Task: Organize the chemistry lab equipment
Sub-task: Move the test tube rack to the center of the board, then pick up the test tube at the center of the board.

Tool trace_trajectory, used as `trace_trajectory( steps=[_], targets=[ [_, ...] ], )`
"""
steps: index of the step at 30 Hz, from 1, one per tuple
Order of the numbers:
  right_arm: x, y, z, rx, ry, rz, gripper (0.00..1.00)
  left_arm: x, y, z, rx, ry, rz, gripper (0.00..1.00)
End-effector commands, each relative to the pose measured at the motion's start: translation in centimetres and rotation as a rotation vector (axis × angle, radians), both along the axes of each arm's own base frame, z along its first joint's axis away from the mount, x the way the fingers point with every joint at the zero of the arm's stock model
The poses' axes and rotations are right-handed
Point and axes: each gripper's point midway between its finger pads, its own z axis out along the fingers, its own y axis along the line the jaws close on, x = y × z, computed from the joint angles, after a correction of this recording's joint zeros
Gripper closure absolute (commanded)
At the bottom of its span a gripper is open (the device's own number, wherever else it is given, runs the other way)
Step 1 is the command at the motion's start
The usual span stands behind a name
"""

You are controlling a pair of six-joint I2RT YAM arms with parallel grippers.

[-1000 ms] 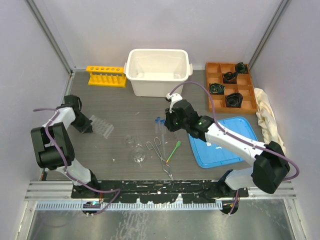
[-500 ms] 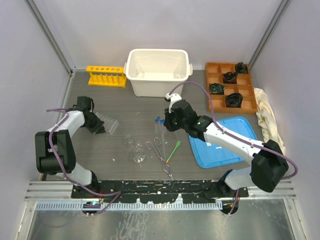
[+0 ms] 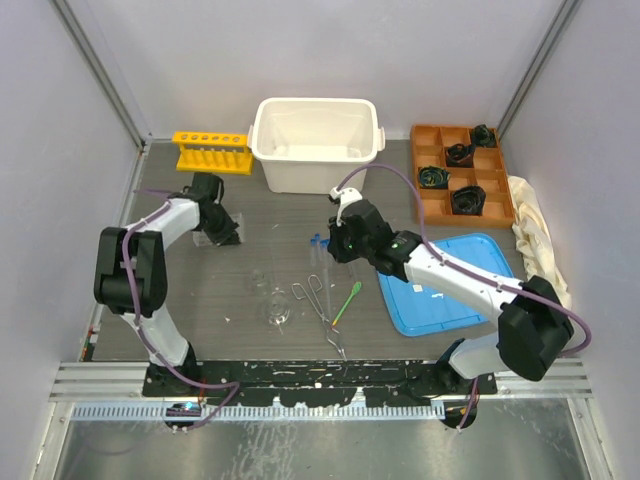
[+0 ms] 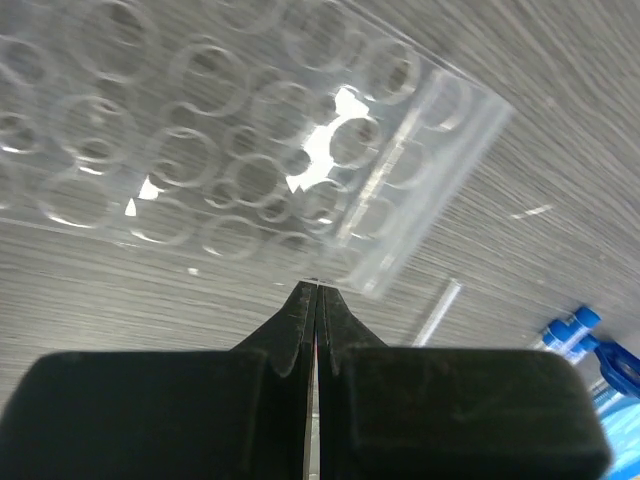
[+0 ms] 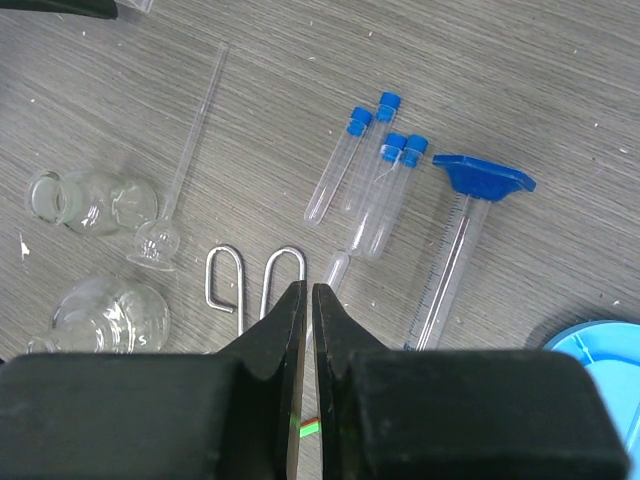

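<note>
My left gripper [image 4: 312, 288] is clenched, fingers pressed flat together with nothing between them. Its tips sit right at the near edge of the clear plastic rack [image 4: 230, 150], which fills the upper left of the wrist view. From overhead that rack lies on the counter [image 3: 270, 215] in the upper left of the frame, near the yellow rack [image 3: 211, 152] but apart from it. I read this as a push, sliding the clear rack along to line it up with the yellow one. The tips seem to meet the rack close to its lower right corner, so a straight shove would likely swing it round. I would shift the contact toward the middle of that long edge, stay low against the wall, and go slowly. I cannot tell whether the rack sits flat or is tipped up on one side, so I'd watch for it riding over the fingers. My right gripper [image 5: 303, 290] hovers with its jaws drawn almost together on nothing. It hangs over the metal tongs [image 5: 240, 285], with the glass flasks [image 5: 105, 200] at left. The blue-capped test tubes [image 5: 370, 190] and the blue-based cylinder [image 5: 455, 255] are at upper right. I'd leave it parked there, well away from the push.
</note>
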Motion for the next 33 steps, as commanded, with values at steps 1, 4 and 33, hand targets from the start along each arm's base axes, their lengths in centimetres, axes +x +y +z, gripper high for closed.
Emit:
trace_trajectory(
  steps=[1, 4, 33],
  targets=[
    [1.0, 0.3, 0.9, 0.016, -0.035, -0.025, 0.87, 2.4, -1.7, 3.2, -0.019, -0.109, -0.010, 1.00],
    [1.3, -0.1, 1.0, -0.011, -0.043, -0.040, 0.85, 2.3, -1.9, 6.2, -0.001, -0.184, -0.047, 1.00],
    [6.9, 6.9, -3.1, -0.115, 0.144, 0.018, 0.72, -8.8, -6.9, 15.7, 0.147, -0.580, -0.552, 0.58]
  ],
)
